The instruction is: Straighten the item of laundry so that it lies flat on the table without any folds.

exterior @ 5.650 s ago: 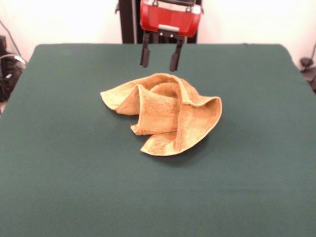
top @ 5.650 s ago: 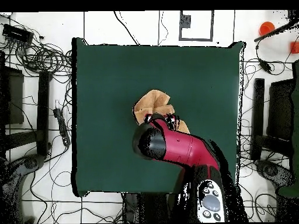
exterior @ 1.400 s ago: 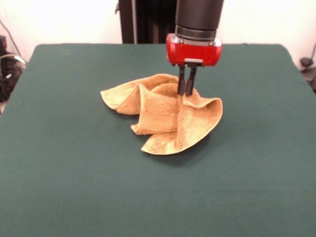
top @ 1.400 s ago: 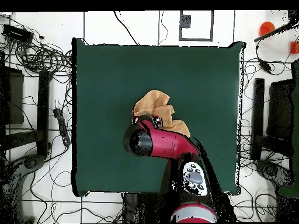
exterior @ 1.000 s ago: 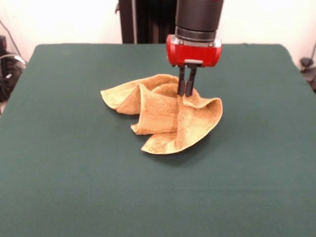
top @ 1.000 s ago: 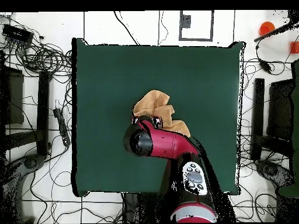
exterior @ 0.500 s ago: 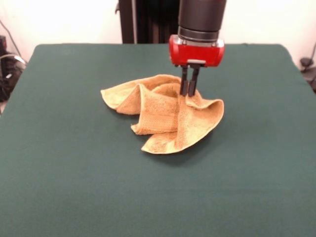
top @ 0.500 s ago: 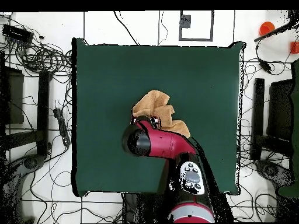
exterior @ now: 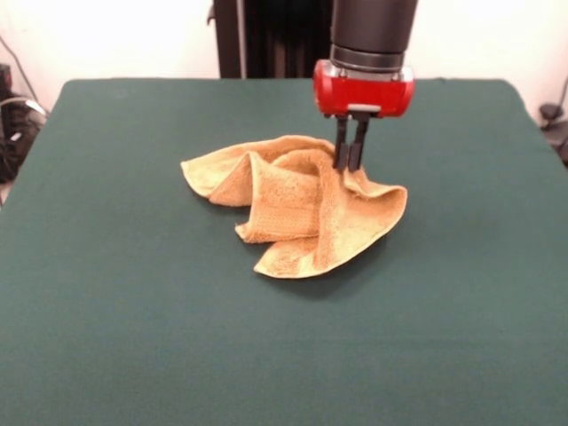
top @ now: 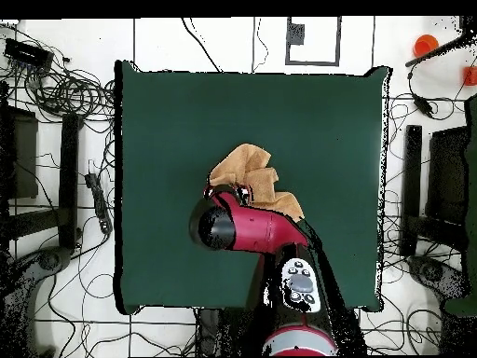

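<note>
Robot hand (exterior: 351, 166) w/ fingers pinched on upper fold of crumpled tan towel (exterior: 293, 213), mid green surface (exterior: 133, 311).

You are working in a robotics lab: around the gripper (exterior: 351, 163) a green felt table (top: 168, 121) is sitting on a tiled floor (top: 424, 103), with loose cables (top: 65, 89) trailing on both sides and black stands (top: 67, 177) flanking it.
</note>
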Controlling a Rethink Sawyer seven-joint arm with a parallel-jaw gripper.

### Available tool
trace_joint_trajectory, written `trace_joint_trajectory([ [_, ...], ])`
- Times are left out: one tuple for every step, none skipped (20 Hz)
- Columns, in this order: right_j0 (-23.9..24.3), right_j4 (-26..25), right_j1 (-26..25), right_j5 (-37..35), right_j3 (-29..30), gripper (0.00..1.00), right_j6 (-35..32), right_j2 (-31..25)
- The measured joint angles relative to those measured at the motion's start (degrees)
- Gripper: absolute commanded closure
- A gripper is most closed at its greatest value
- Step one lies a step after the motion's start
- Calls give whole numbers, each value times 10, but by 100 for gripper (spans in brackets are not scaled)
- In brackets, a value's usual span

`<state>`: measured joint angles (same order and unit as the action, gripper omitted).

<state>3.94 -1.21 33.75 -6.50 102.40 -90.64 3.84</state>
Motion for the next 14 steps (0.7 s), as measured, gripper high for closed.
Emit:
trace_joint_trajectory([
  [0,0,2,0,0,100,0,0],
  [-1,0,5,0,0,100,0,0],
  [-2,0,6,0,0,100,0,0],
  [-2,0,8,0,0,100,0,0],
  [-2,1,10,0,0,100,0,0],
  [-4,1,16,0,0,100,0,0],
  [-5,1,18,0,0,100,0,0],
  [-6,3,21,0,0,100,0,0],
  [-8,4,22,-1,0,100,0,1],
  [-9,5,24,-2,0,100,0,1],
  [-11,7,26,-3,0,100,0,2],
  [-14,10,28,-5,1,100,0,2],
  [-17,14,31,-6,1,100,0,2],
  [-21,19,33,-7,2,100,0,3],
])
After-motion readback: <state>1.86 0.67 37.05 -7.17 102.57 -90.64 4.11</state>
